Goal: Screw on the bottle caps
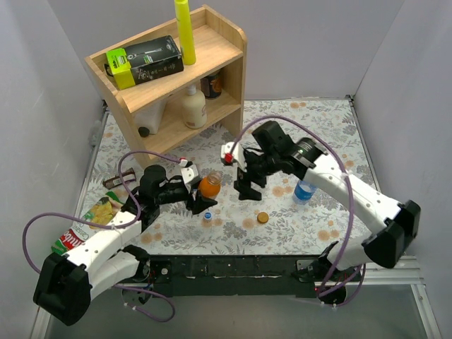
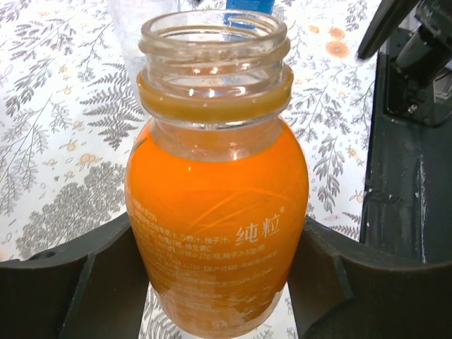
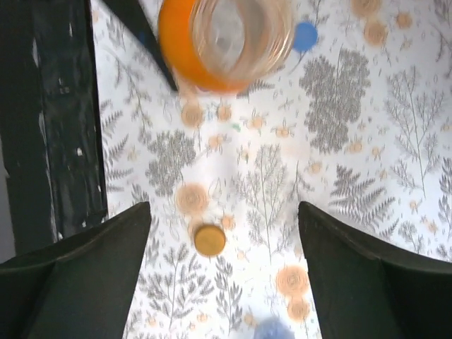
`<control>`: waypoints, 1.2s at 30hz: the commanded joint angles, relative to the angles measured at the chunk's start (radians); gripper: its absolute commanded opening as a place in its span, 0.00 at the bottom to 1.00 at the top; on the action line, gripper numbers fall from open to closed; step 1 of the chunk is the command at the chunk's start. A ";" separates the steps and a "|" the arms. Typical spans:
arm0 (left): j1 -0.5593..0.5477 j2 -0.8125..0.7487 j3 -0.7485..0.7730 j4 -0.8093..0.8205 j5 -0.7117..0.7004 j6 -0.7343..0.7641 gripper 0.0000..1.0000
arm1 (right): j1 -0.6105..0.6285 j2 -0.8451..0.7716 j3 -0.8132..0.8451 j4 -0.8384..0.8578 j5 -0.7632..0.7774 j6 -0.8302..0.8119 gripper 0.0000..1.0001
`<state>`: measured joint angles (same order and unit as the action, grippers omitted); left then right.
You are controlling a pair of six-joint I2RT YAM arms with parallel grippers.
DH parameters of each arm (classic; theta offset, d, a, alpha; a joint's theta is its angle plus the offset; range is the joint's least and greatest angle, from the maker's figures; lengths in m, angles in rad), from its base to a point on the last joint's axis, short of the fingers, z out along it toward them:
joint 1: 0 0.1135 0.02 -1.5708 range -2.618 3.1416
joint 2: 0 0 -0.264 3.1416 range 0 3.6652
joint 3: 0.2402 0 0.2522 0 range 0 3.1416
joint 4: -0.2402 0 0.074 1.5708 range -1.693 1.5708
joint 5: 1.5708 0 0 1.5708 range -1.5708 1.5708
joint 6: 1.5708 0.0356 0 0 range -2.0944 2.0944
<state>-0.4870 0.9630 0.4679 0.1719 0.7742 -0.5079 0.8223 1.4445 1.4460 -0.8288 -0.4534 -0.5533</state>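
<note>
Left gripper (image 1: 201, 196) clamped on uncapped orange juice bottle (image 2: 215, 198), upright. Right gripper (image 3: 224, 215) wide open, empty, above floral tablecloth (image 3: 353, 141); orange-brown cap (image 3: 210, 239) lying on the cloth, well below its fingers.

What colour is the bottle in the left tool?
Orange bottle; the left wrist view shows it best.

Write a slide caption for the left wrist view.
Uncapped orange bottle, threaded neck bare, held upright in the left tool.
</note>
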 commanded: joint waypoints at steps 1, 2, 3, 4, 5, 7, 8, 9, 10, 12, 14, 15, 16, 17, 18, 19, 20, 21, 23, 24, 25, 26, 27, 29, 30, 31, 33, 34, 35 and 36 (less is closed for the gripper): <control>0.005 -0.063 0.061 -0.166 -0.053 0.069 0.00 | -0.012 -0.125 -0.210 -0.020 0.061 -0.195 0.88; 0.005 -0.075 0.087 -0.228 -0.058 0.063 0.00 | -0.014 -0.140 -0.251 -0.007 0.059 -0.218 0.84; 0.005 -0.076 0.103 -0.260 -0.064 0.062 0.00 | -0.015 -0.142 -0.281 -0.001 0.059 -0.241 0.81; 0.005 -0.076 0.119 -0.293 -0.067 0.054 0.00 | -0.015 -0.141 -0.338 0.006 0.064 -0.259 0.79; 0.005 -0.078 0.155 -0.345 -0.078 0.040 0.00 | -0.015 -0.127 -0.358 0.014 0.082 -0.295 0.74; 0.007 -0.084 0.175 -0.371 -0.092 0.026 0.00 | -0.034 -0.102 -0.397 0.022 0.093 -0.327 0.71; 0.007 -0.095 0.182 -0.385 -0.092 0.029 0.00 | -0.046 -0.078 -0.429 0.040 0.104 -0.344 0.71; 0.007 -0.099 0.184 -0.387 -0.090 0.029 0.00 | -0.078 -0.070 -0.441 0.060 0.107 -0.347 0.71; 0.007 -0.098 0.187 -0.390 -0.095 0.031 0.00 | -0.093 -0.062 -0.450 0.077 0.111 -0.349 0.73; 0.007 -0.084 0.193 -0.397 -0.102 0.025 0.00 | -0.117 -0.041 -0.467 0.105 0.130 -0.375 0.74; 0.010 -0.073 0.193 -0.397 -0.101 0.017 0.00 | -0.121 -0.024 -0.483 0.114 0.139 -0.399 0.75; 0.011 -0.066 0.192 -0.396 -0.098 0.016 0.00 | -0.121 -0.022 -0.489 0.122 0.139 -0.422 0.75; 0.014 -0.064 0.192 -0.393 -0.095 0.014 0.00 | -0.123 -0.022 -0.493 0.120 0.134 -0.437 0.76; 0.016 -0.063 0.192 -0.390 -0.095 0.014 0.00 | -0.123 -0.021 -0.498 0.123 0.124 -0.447 0.76; 0.019 -0.061 0.192 -0.390 -0.095 0.014 0.00 | -0.121 -0.022 -0.504 0.123 0.119 -0.456 0.77; 0.024 -0.056 0.190 -0.388 -0.095 0.016 0.00 | -0.120 -0.021 -0.506 0.132 0.117 -0.465 0.77; 0.027 -0.056 0.190 -0.388 -0.098 0.016 0.00 | -0.118 -0.013 -0.507 0.134 0.114 -0.471 0.76; 0.028 -0.056 0.190 -0.390 -0.099 0.016 0.00 | -0.115 -0.010 -0.510 0.135 0.113 -0.480 0.76; 0.034 -0.056 0.189 -0.390 -0.099 0.014 0.00 | -0.109 -0.004 -0.518 0.135 0.105 -0.522 0.73; 0.036 -0.055 0.187 -0.390 -0.101 0.012 0.00 | -0.100 -0.006 -0.526 0.140 0.105 -0.534 0.73; 0.037 -0.053 0.186 -0.390 -0.101 0.012 0.00 | -0.094 -0.007 -0.544 0.155 0.110 -0.556 0.73; 0.039 -0.053 0.184 -0.388 -0.101 0.012 0.00 | -0.088 -0.007 -0.552 0.158 0.114 -0.566 0.72; 0.039 -0.055 0.184 -0.390 -0.101 0.012 0.00 | -0.077 -0.009 -0.561 0.160 0.116 -0.576 0.72; 0.041 -0.056 0.181 -0.390 -0.105 0.012 0.00 | -0.069 -0.006 -0.578 0.172 0.117 -0.588 0.71; 0.041 -0.055 0.179 -0.390 -0.105 0.012 0.00 | -0.063 -0.003 -0.581 0.175 0.117 -0.589 0.71; 0.041 -0.056 0.179 -0.390 -0.107 0.012 0.00 | -0.060 0.004 -0.584 0.178 0.119 -0.589 0.71; 0.042 -0.058 0.175 -0.390 -0.108 0.012 0.00 | -0.054 0.011 -0.590 0.191 0.127 -0.589 0.71; 0.042 -0.060 0.173 -0.390 -0.110 0.012 0.00 | -0.054 0.020 -0.592 0.194 0.130 -0.589 0.70; 0.042 -0.058 0.173 -0.390 -0.110 0.014 0.00 | -0.052 0.024 -0.596 0.200 0.134 -0.588 0.70; 0.042 -0.060 0.172 -0.388 -0.112 0.012 0.00 | -0.052 0.027 -0.598 0.210 0.137 -0.586 0.70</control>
<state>-0.4526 0.9131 0.6304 -0.2176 0.6697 -0.4950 0.7647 1.4590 0.8654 -0.6640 -0.3214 -1.0840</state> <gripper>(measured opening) 0.625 0.703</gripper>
